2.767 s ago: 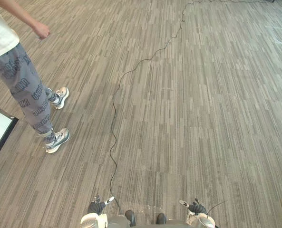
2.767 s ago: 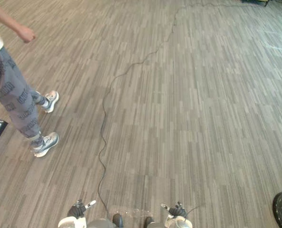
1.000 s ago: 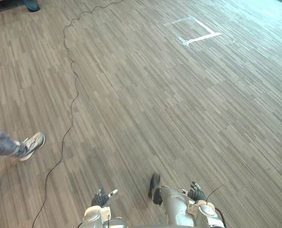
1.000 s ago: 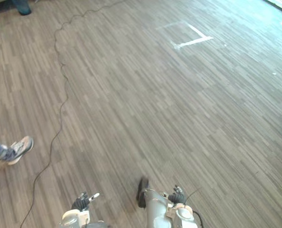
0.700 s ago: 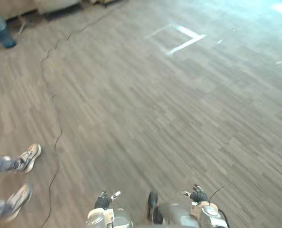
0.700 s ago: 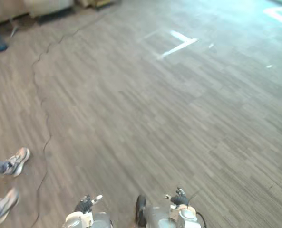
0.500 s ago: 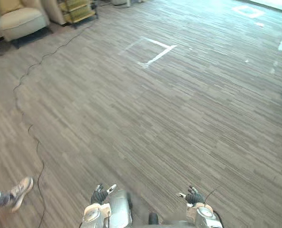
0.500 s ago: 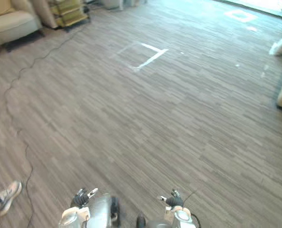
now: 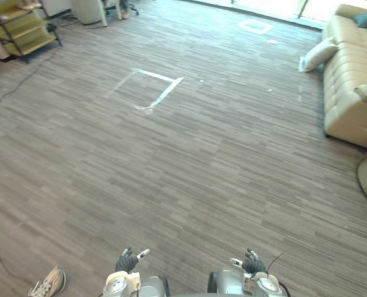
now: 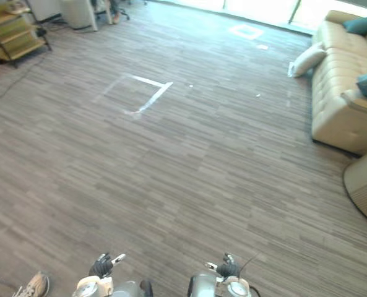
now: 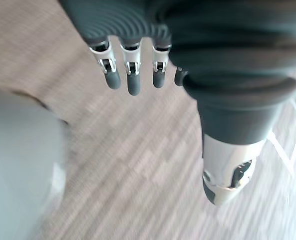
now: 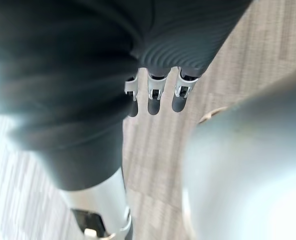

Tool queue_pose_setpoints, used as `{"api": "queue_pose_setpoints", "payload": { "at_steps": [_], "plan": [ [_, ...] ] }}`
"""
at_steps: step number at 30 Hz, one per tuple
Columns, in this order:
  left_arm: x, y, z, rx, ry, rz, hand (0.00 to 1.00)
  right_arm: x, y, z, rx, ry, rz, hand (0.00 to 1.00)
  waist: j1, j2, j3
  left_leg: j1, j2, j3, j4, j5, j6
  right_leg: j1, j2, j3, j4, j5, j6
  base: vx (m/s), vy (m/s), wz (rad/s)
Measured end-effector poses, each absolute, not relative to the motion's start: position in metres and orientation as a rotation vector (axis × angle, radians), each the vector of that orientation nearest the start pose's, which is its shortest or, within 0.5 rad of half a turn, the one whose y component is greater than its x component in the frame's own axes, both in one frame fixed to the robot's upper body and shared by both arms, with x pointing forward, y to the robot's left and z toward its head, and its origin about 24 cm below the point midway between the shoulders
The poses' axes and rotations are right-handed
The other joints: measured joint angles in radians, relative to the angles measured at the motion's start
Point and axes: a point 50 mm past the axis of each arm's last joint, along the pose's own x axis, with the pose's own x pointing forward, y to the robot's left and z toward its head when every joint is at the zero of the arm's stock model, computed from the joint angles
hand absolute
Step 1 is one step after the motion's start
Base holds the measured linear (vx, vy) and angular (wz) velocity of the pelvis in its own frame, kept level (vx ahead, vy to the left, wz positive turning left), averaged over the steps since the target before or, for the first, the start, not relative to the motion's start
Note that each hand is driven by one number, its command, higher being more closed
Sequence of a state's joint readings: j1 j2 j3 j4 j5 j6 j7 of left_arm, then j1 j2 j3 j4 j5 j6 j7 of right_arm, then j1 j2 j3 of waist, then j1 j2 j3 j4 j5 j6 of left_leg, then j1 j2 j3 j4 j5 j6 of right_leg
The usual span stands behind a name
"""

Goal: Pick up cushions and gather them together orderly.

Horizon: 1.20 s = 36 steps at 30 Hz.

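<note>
The left hand (image 9: 127,262) and right hand (image 9: 252,266) are held low, fingers loosely straight, nothing grasped. Far ahead to the right, a plump cream cushion (image 9: 319,54) is leaned on the floor (image 9: 189,161) against the sofa (image 9: 347,93) end, long axis slanted upward. A teal cushion (image 10: 360,25) is seen on the sofa.

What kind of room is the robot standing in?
Probably a lounge or a living-room-style test space. There is a big beige sofa with a teal cushion on it, a shelf rack in the far corner, and a wide floor marked with a tape square.
</note>
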State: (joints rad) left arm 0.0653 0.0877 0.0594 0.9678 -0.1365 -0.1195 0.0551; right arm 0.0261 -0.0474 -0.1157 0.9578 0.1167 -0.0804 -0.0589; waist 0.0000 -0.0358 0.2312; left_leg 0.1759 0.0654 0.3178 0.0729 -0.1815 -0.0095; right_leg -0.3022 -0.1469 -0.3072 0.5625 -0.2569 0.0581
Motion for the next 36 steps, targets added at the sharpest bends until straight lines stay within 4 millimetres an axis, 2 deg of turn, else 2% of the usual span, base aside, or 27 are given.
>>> {"api": "queue_pose_setpoints", "payload": {
  "at_steps": [2,3,4,5,6,7,8,9,11,14,15,17,18,20,22,23,24,25,26,27,28,29,30,31,32,33,36],
  "plan": [
    [0.125,0.196,-0.148,-0.027,0.927,0.227,0.0,0.143,-0.19,-0.142,0.089,0.884,-0.258,0.0,-0.013,0.005,0.005,0.077,0.013,0.016,-0.032,-0.03,-0.045,-0.011,0.021,-0.041,-0.336,0.18,-0.019,0.55,-0.1,-0.08],
    [0.124,0.196,-0.148,-0.024,0.931,0.224,0.0,0.143,-0.19,-0.142,0.09,0.885,-0.258,0.0,-0.014,0.005,0.005,0.097,0.013,0.018,-0.036,-0.037,-0.055,-0.009,0.023,-0.044,-0.378,0.209,-0.021,0.63,-0.164,0.04],
    [0.119,0.196,-0.15,-0.025,0.945,0.227,0.0,0.143,-0.19,-0.142,0.092,0.884,-0.262,0.0,-0.015,0.006,0.006,0.14,0.013,0.017,-0.038,-0.06,-0.075,-0.001,0.023,-0.041,-0.41,0.276,-0.04,0.8,-0.262,0.05],
    [0.118,0.19,-0.152,-0.036,0.957,0.218,0.0,0.145,-0.196,-0.14,0.096,0.87,-0.279,0.0,-0.02,0.025,0.007,0.185,0.039,0.003,-0.028,-0.071,-0.079,-0.001,0.032,-0.033,-0.319,0.341,-0.103,0.68,-0.229,0.02],
    [0.118,0.188,-0.152,-0.042,0.958,0.216,0.0,0.145,-0.197,-0.14,0.097,0.867,-0.283,0.0,-0.019,0.036,0.002,0.187,0.051,0.0,-0.006,-0.071,-0.079,-0.013,0.039,-0.033,-0.279,0.306,-0.115,0.78,-0.372,0.0],
    [0.118,0.185,-0.152,-0.053,0.957,0.217,0.0,0.146,-0.199,-0.139,0.098,0.86,-0.288,0.0,-0.015,0.057,-0.001,0.142,0.088,-0.014,0.129,-0.069,-0.081,-0.013,0.042,-0.048,-0.215,0.238,-0.124,0.6,-0.384,0.13],
    [0.121,0.184,-0.151,-0.062,0.945,0.213,0.0,0.147,-0.201,-0.137,0.101,0.849,-0.294,0.0,-0.027,0.074,0.008,0.029,0.155,-0.052,0.414,-0.035,-0.114,0.032,0.057,-0.071,-0.202,0.187,-0.143,0.7,-0.445,0.18],
    [0.121,0.183,-0.151,-0.075,0.942,0.223,0.0,0.147,-0.202,-0.136,0.1,0.845,-0.296,0.0,-0.029,0.081,0.011,-0.022,0.183,-0.069,0.531,0.004,-0.115,0.054,0.072,-0.069,-0.208,0.173,-0.146,0.44,-0.278,0.09],
    [0.121,0.186,-0.149,-0.119,0.919,0.278,0.0,0.145,-0.203,-0.137,0.089,0.861,-0.295,0.0,-0.012,0.103,0.02,-0.178,0.288,-0.073,0.924,-0.008,-0.138,0.196,0.16,-0.029,-0.276,0.13,-0.168,0.45,-0.177,-0.53],
    [0.123,0.193,-0.145,-0.11,0.882,0.292,0.0,0.141,-0.194,-0.14,0.096,0.881,-0.269,0.0,0.009,0.072,0.02,-0.275,0.275,0.001,0.92,-0.052,-0.131,0.342,0.188,0.045,-0.369,0.096,-0.177,0.59,-0.156,-0.92],
    [0.123,0.195,-0.144,-0.124,0.866,0.312,0.0,0.141,-0.191,-0.141,0.104,0.884,-0.268,0.0,0.014,0.06,0.017,-0.333,0.25,0.034,0.83,-0.071,-0.104,0.392,0.193,0.103,-0.411,0.089,-0.163,0.51,-0.066,-1.08],
    [0.124,0.193,-0.142,-0.149,0.85,0.33,0.0,0.142,-0.191,-0.141,0.104,0.883,-0.27,0.0,0.03,0.067,0.015,-0.394,0.199,0.032,0.65,-0.073,-0.096,0.45,0.188,0.16,-0.453,0.081,-0.147,0.54,0.02,-1.13],
    [0.125,0.192,-0.142,-0.157,0.843,0.334,0.0,0.139,-0.191,-0.142,0.103,0.893,-0.273,0.0,0.042,0.067,0.015,-0.405,0.146,0.022,0.422,-0.031,-0.114,0.491,0.174,0.202,-0.482,0.069,-0.129,0.51,0.134,-0.89],
    [0.125,0.191,-0.142,-0.159,0.836,0.333,0.0,0.136,-0.192,-0.143,0.098,0.906,-0.278,0.0,0.045,0.073,0.013,-0.433,0.102,0.007,0.166,0.078,-0.122,0.579,0.166,0.239,-0.542,0.045,-0.092,0.61,0.217,-0.78],
    [0.128,0.189,-0.141,-0.155,0.829,0.32,0.0,0.129,-0.192,-0.147,0.094,0.931,-0.28,0.0,0.062,0.079,0.007,-0.459,0.092,-0.005,0.121,0.164,-0.062,0.641,0.163,0.248,-0.565,0.019,-0.053,0.62,0.291,-0.64],
    [0.127,0.191,-0.142,-0.137,0.838,0.309,0.0,0.125,-0.189,-0.15,0.093,0.955,-0.27,0.0,0.068,0.061,-0.019,-0.447,0.071,-0.022,0.129,0.289,-0.007,0.657,0.143,0.276,-0.552,0.005,-0.032,0.78,0.353,-0.39],
    [0.128,0.199,-0.141,-0.11,0.839,0.308,0.0,0.124,-0.181,-0.151,0.104,0.961,-0.253,0.0,0.054,0.015,-0.041,-0.452,0.026,-0.021,0.14,0.253,0.015,0.634,0.099,0.272,-0.497,-0.004,-0.02,0.8,0.338,-0.08],
    [0.129,0.202,-0.14,-0.082,0.843,0.291,0.0,0.121,-0.178,-0.152,0.109,0.964,-0.246,0.0,0.047,-0.003,-0.052,-0.458,0.006,-0.02,0.177,0.205,0.044,0.571,0.071,0.289,-0.369,-0.005,-0.016,0.65,0.289,0.19],
    [0.129,0.202,-0.141,-0.078,0.845,0.285,0.0,0.12,-0.178,-0.152,0.11,0.969,-0.247,0.0,0.051,-0.008,-0.052,-0.456,0.002,-0.014,0.199,0.19,0.044,0.547,0.066,0.301,-0.301,-0.005,-0.013,0.66,0.296,0.07],
    [0.127,0.204,-0.141,-0.071,0.855,0.291,0.0,0.117,-0.179,-0.153,0.111,0.98,-0.253,0.0,0.051,-0.023,-0.056,-0.424,-0.017,-0.001,0.235,0.116,0.047,0.468,0.041,0.327,-0.07,0.018,0.076,0.63,0.274,-0.01],
    [0.129,0.205,-0.142,-0.067,0.858,0.292,0.0,0.118,-0.18,-0.154,0.11,0.982,-0.255,0.0,0.05,-0.03,-0.048,-0.365,-0.042,-0.004,0.241,0.062,0.052,0.395,0.016,0.341,0.153,0.072,0.203,0.61,0.248,0.01],
    [0.127,0.204,-0.143,-0.062,0.88,0.285,0.0,0.119,-0.182,-0.153,0.105,0.978,-0.255,0.0,0.047,-0.029,-0.043,-0.305,-0.057,-0.006,0.24,0.024,0.054,0.345,-0.001,0.332,0.305,0.068,0.194,0.46,0.164,0.01],
    [0.126,0.203,-0.144,-0.06,0.889,0.28,0.0,0.12,-0.183,-0.153,0.102,0.975,-0.256,0.0,0.046,-0.025,-0.042,-0.275,-0.061,-0.006,0.237,0.006,0.054,0.324,-0.009,0.318,0.356,0.057,0.169,0.56,0.159,-0.11],
    [0.124,0.197,-0.146,-0.067,0.899,0.266,0.0,0.121,-0.19,-0.15,0.087,0.958,-0.263,0.0,0.042,-0.002,-0.035,-0.172,-0.058,-0.004,0.208,-0.044,0.058,0.25,-0.018,0.258,0.442,0.012,0.079,0.62,0.16,-0.1],
    [0.122,0.194,-0.147,-0.065,0.905,0.251,0.0,0.124,-0.192,-0.148,0.079,0.936,-0.264,0.0,0.036,0.016,-0.031,-0.104,-0.054,-0.003,0.16,-0.055,0.058,0.176,-0.02,0.193,0.435,-0.027,0.019,0.6,0.133,-0.05],
    [0.122,0.193,-0.147,-0.06,0.906,0.244,0.0,0.125,-0.192,-0.147,0.078,0.93,-0.263,0.0,0.031,0.02,-0.031,-0.071,-0.053,-0.006,0.136,-0.059,0.054,0.141,-0.021,0.16,0.41,-0.04,-0.002,0.48,0.051,0.19],
    [0.12,0.192,-0.148,-0.05,0.918,0.229,0.0,0.133,-0.195,-0.143,0.075,0.892,-0.267,0.0,0.003,0.021,-0.03,0.021,-0.029,-0.029,0.084,-0.098,0.012,-0.01,-0.004,0.048,0.099,-0.018,-0.019,0.55,-0.031,0.32]
  ]
}}
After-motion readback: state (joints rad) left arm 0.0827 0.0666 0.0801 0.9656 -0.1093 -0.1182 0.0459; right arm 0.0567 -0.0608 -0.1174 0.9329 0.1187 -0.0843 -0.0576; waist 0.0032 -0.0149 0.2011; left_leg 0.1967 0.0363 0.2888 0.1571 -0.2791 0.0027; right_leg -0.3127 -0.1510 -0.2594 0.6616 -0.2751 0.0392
